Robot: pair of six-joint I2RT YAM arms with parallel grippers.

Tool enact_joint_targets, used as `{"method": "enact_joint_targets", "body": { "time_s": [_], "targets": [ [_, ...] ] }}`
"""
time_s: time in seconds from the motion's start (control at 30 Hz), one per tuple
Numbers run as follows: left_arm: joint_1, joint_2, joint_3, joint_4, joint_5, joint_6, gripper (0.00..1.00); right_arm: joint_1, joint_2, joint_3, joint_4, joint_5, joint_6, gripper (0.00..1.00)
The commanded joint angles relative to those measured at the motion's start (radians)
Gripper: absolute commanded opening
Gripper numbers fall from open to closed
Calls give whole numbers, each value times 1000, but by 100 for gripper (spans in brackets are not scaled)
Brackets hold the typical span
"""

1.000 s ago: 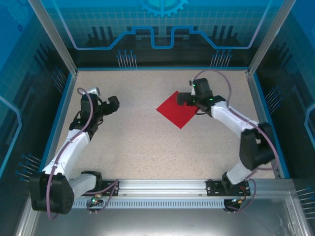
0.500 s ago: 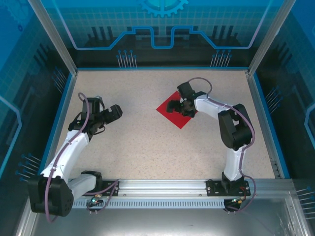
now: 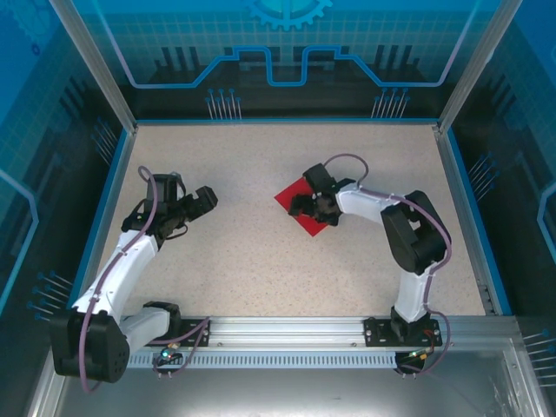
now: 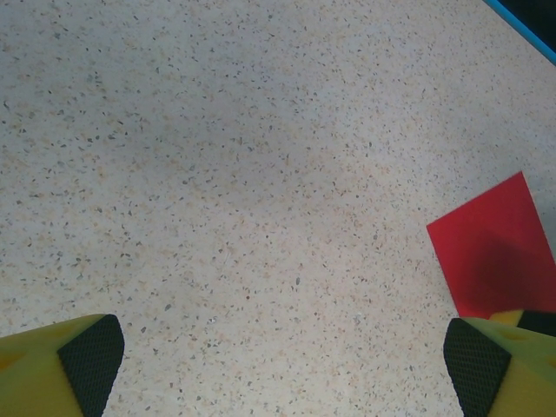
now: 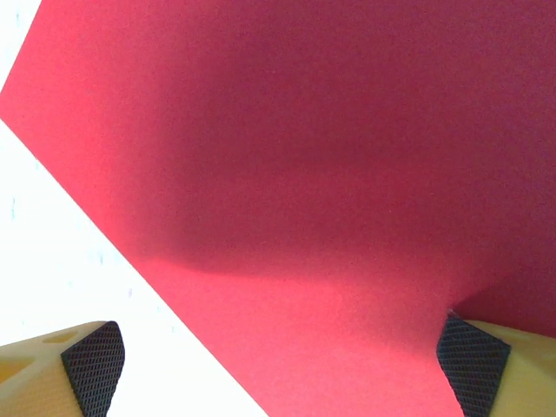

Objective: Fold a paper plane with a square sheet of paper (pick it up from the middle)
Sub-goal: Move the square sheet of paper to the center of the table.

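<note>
The square sheet of paper point(image 3: 293, 195) is bright red and lies flat, without folds, on the speckled table right of centre. My right gripper point(image 3: 309, 206) hangs low over its middle, open. In the right wrist view the sheet point(image 5: 304, 165) lies under only one fingertip, one black pad point(image 5: 94, 365) over bare table at its edge and the other over red; my right gripper point(image 5: 278, 369) has nothing between its jaws. My left gripper point(image 3: 208, 198) stands open at the left, well away from the sheet. In the left wrist view my left gripper point(image 4: 282, 369) is over bare table, with the sheet's corner point(image 4: 495, 252) at the right.
A blue rim point(image 3: 287, 121) and transparent walls bound the speckled table point(image 3: 252, 261). The arms' base rail point(image 3: 287, 330) runs along the near edge. Bare table lies between the two grippers.
My right gripper has swung from the sheet's right corner to over its middle and come down low. The left gripper has shifted slightly to the right. Both stay open.
</note>
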Motion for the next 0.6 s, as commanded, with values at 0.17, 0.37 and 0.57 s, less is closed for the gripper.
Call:
{"method": "enact_joint_targets", "body": {
  "time_s": [0.17,0.37,0.57],
  "targets": [
    [-17,7,-36,10,47,-24,99,310,-98,-181,-93,-64,333,99],
    [-23,20,-40,8,62,-32,99,255,-175,-14,-255,36,54,99],
    [-30,20,-54,14,59,-49,99,108,-25,186,-307,-107,-321,98]
  ]
}}
